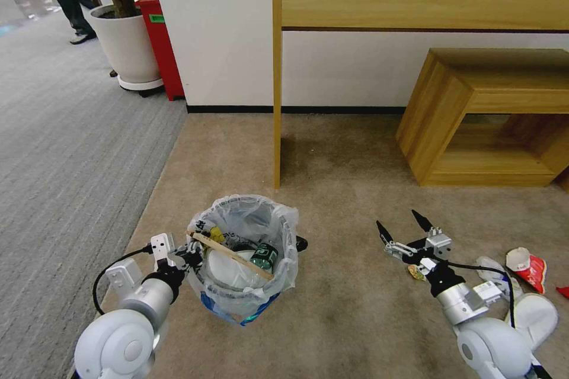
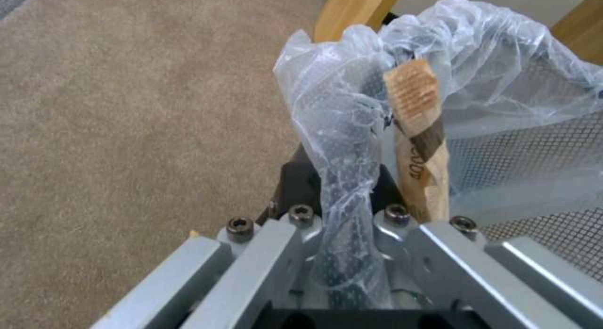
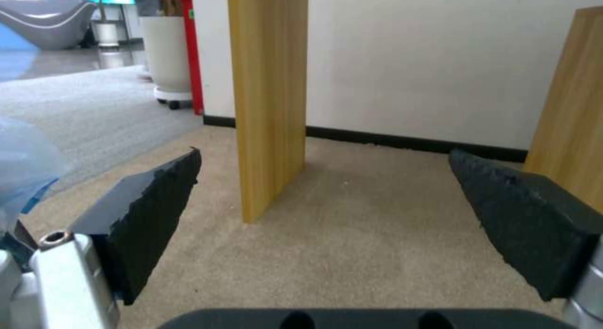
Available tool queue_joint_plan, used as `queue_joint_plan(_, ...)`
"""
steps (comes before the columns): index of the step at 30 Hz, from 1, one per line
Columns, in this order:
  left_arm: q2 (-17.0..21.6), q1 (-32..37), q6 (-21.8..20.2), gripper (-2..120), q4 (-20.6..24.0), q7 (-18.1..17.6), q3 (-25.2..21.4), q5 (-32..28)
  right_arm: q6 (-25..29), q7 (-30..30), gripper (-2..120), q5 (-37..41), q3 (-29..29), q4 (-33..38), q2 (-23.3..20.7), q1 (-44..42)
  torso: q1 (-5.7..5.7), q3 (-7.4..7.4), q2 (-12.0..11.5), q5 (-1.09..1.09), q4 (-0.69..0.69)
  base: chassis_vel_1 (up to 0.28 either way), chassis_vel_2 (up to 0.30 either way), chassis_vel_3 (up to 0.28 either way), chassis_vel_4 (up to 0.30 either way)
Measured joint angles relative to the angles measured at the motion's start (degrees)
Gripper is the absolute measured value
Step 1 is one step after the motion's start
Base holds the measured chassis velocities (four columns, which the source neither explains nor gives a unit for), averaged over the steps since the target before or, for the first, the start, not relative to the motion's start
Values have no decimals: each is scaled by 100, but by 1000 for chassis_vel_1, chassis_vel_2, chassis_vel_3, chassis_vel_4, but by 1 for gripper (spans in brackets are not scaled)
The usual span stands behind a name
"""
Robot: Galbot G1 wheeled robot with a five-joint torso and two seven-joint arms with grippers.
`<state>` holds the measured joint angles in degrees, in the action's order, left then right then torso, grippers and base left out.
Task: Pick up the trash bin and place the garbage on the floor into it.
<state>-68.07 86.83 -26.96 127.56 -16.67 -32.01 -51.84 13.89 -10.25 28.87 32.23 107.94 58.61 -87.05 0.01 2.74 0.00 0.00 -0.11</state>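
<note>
**Left gripper clamped on the bin's rim; right gripper wide open over the carpet**

Head view: the trash bin (image 1: 246, 257) stands on the beige carpet (image 1: 349, 189) in front of the wooden table's leg (image 1: 277, 100). Inside its clear plastic bag lie a wooden stick (image 1: 232, 254) slanting across the mouth, a white slipper (image 1: 228, 269), a green-labelled bottle (image 1: 264, 256) and a yellow scrap. The left gripper (image 1: 188, 251) pinches the bin's near-left rim. The right gripper (image 1: 406, 228) hovers low, jaws spread, holding nothing. Beside its arm on the floor lie a yellow wrapper (image 1: 415, 272) and a crushed paper cup (image 1: 526, 265).

Left wrist view: the fingers close on the bag-wrapped mesh rim (image 2: 348, 178); the stick's end (image 2: 418, 131) rises just beside it.

Right wrist view: both black fingers (image 3: 148, 216) stand far apart above bare carpet, facing the table leg (image 3: 270, 98).
</note>
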Motion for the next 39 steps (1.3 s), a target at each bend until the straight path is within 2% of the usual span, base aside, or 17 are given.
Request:
queue_joint_plan(27, -26, 99, 86, 3, -66, 133, 60, 208, 194, 71, 100, -209, 353, -65, 701, -236, 0, 0, 0, 0, 0, 0, 0, 0, 0)
queue_joint_plan(35, -77, 164, -38, 3, -46, 230, 49, 301, 227, 24, 100, -233, 382, -103, 761, -261, 0, 0, 0, 0, 0, 0, 0, 0, 0)
queue_joint_plan(39, -104, 201, -168, 3, -13, 378, 9, 564, 231, -11, 100, -248, 395, -135, 785, -264, 0, 0, 0, 0, 0, 0, 0, 0, 0)
